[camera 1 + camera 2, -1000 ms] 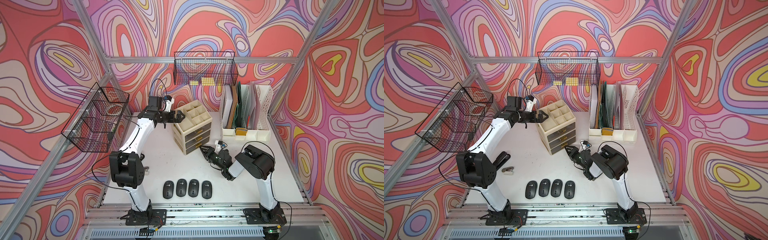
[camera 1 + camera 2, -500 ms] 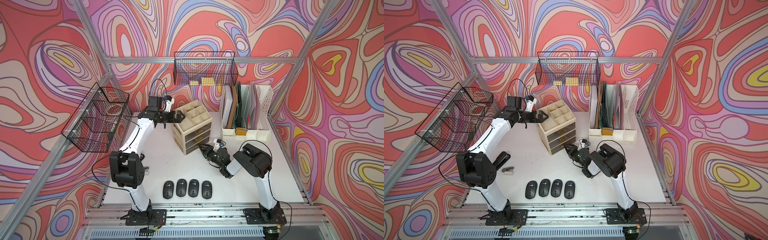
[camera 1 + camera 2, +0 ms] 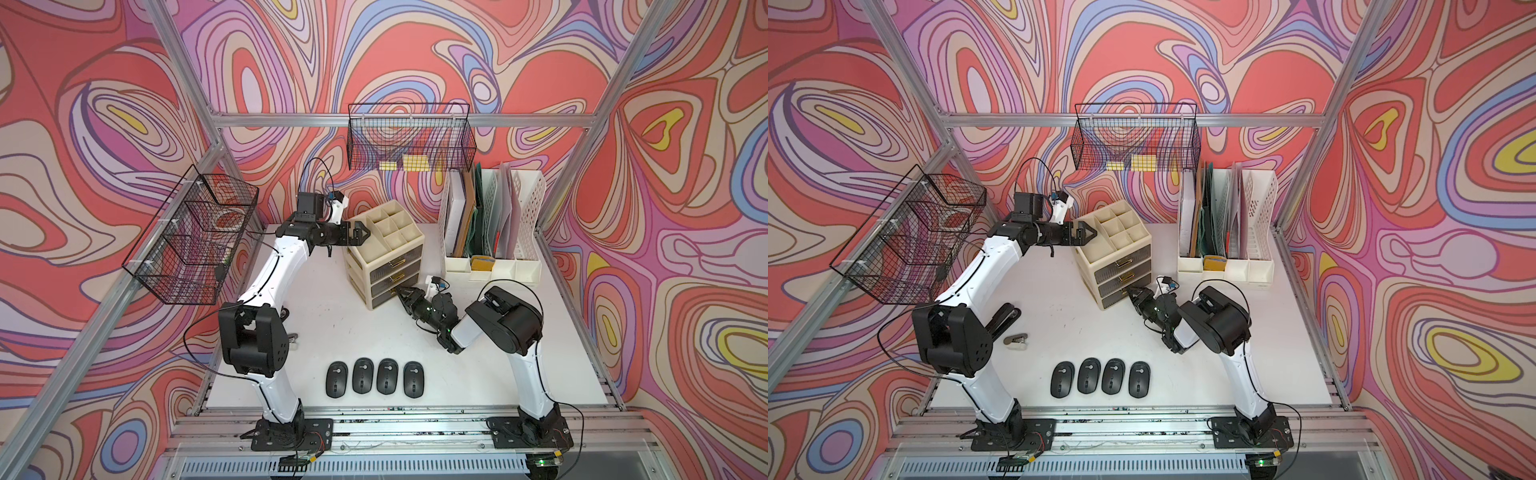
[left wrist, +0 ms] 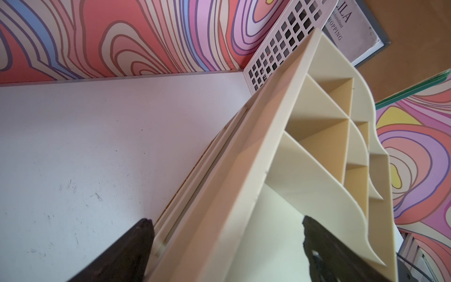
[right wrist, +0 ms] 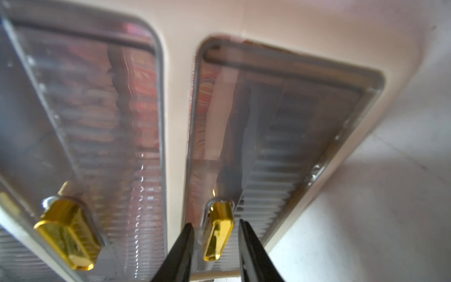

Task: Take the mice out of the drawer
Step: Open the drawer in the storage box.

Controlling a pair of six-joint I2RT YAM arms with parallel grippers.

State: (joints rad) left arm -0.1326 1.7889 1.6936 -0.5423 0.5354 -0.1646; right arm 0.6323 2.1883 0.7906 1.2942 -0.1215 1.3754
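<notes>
Reaching in low at the front of the drawer box (image 3: 386,249), the right pincer (image 5: 214,222) has the gold handle (image 5: 218,234) of the bottom drawer (image 5: 292,122) right between its two black fingers. The fingers are a little way apart, with a thin gap on each side of the handle, so they are not pinching it yet. The handle is a short bar that runs along the front of the drawer box. The pincer is turned so one finger is over the bar and one is under it. That is the thing that matters most: the fingers only need to squeeze shut, then pull straight away from the front of the drawer box. The right arm is the near one for this job. The left pincer (image 3: 360,235) is up at the top back corner of the drawer box, spread wide across the rim of the top tray — I think it is there to stop the box from sliding. I cannot tell if it touches. Four mice (image 3: 363,375) lie side by side on the counter (image 3: 332,324), well out in front of the drawer box. Any more mice in the shut drawer are hidden — its ribbed front is too cloudy to see through.
</notes>
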